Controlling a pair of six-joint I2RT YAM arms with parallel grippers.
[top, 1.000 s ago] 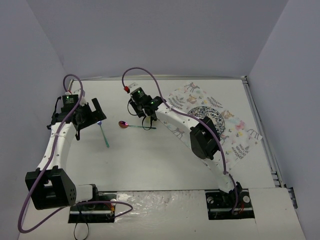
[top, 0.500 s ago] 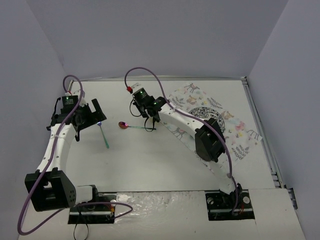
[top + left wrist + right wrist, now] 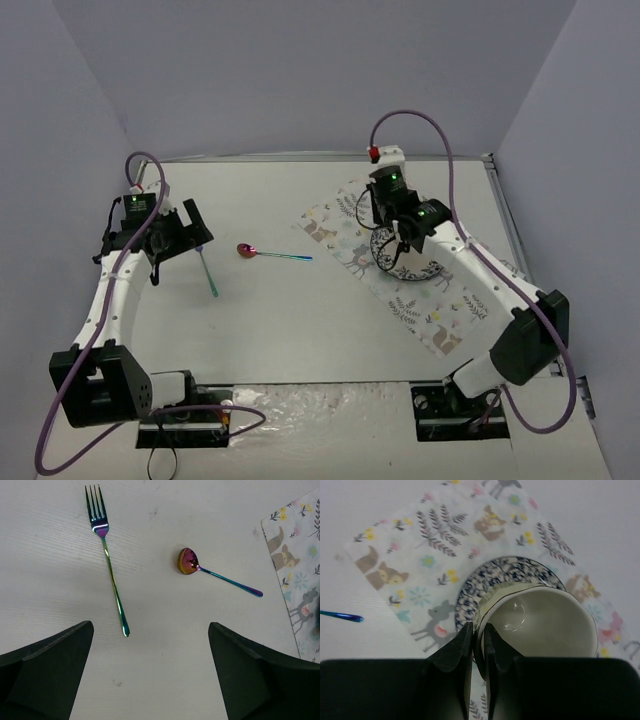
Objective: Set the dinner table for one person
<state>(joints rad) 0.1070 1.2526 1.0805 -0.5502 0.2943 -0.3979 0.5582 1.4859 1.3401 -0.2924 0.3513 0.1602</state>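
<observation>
Right hand clamped on bowl rim, over plate; left hand spread wide above desk, fork ahead.

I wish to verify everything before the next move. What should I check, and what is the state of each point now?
1. Right claw pinches the bowl rim, one finger inside, one outside: ok.
2. Bowl rests on the plate: cannot tell; it is over the plate, but contact is hidden.
3. Plate lies on the cloth: ok.
4. Left claw open and empty: ok.
5. Fork and spoon set beside the plate: not ok; both lie on the bare dinner table, off the cloth.
</observation>
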